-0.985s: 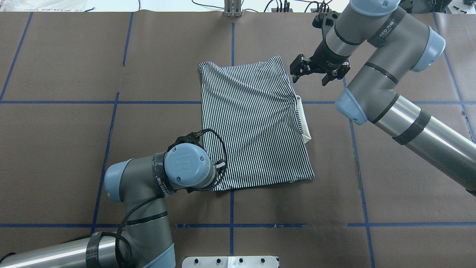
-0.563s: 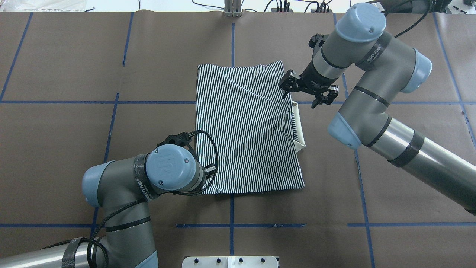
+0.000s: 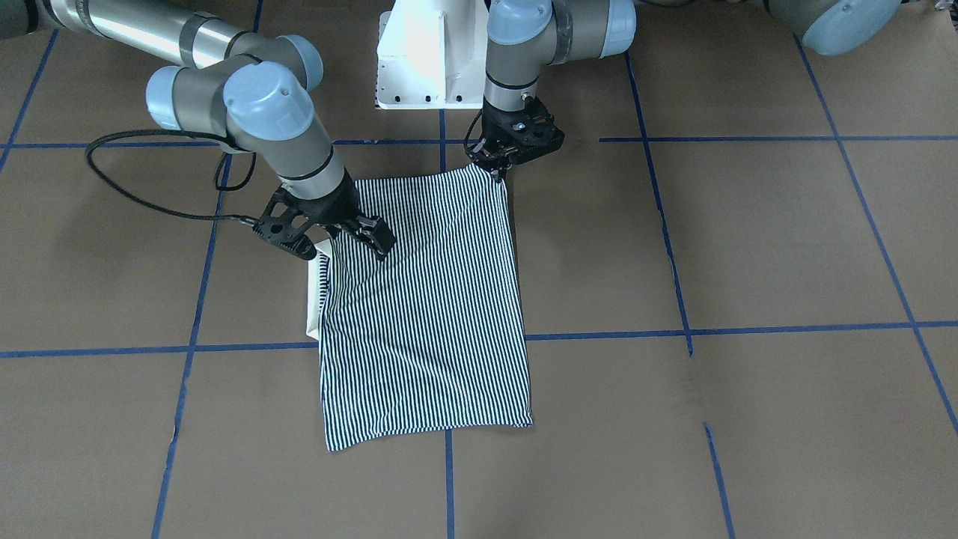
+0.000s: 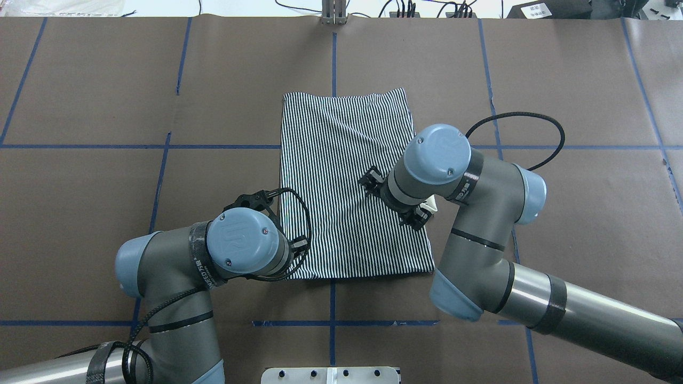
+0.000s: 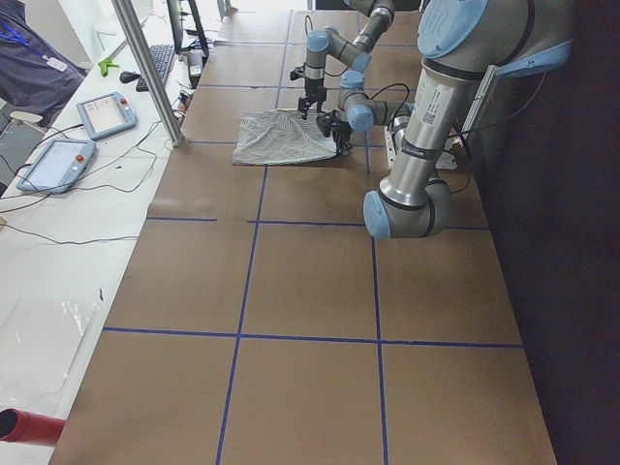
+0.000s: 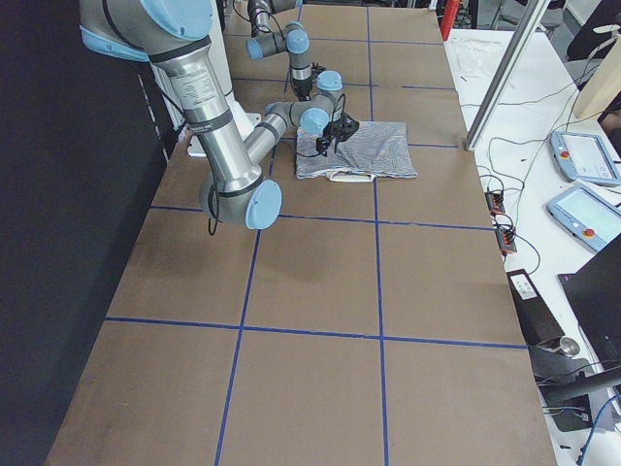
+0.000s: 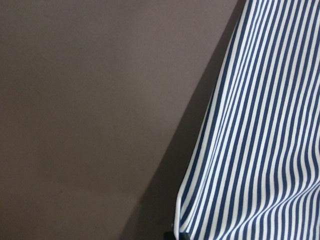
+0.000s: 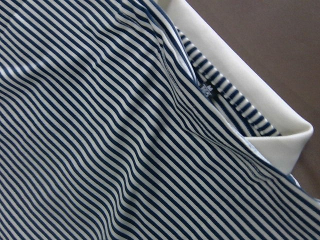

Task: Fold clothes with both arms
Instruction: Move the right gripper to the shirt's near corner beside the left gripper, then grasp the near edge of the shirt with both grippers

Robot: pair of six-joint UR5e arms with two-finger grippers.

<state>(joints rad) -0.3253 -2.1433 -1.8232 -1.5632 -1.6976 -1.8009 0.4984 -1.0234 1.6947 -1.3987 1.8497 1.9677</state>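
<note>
the striped polo shirt (image 4: 341, 176), folded to a long rectangle, lay at the middle of the brown bench (image 4: 106, 186), its long axis running top to bottom in the overhead frame. the left gripper (image 3: 498, 174) sat at the cloth's lower-left corner there, jaws seemingly pinched together on it (the wrist camera showed only a fabric edge). the right gripper (image 3: 344, 251), jaws spread wide, hung directly over the right-hand edge beside the cream collar (image 8: 240, 95), making it the nearer arm for tucking that side.
</note>
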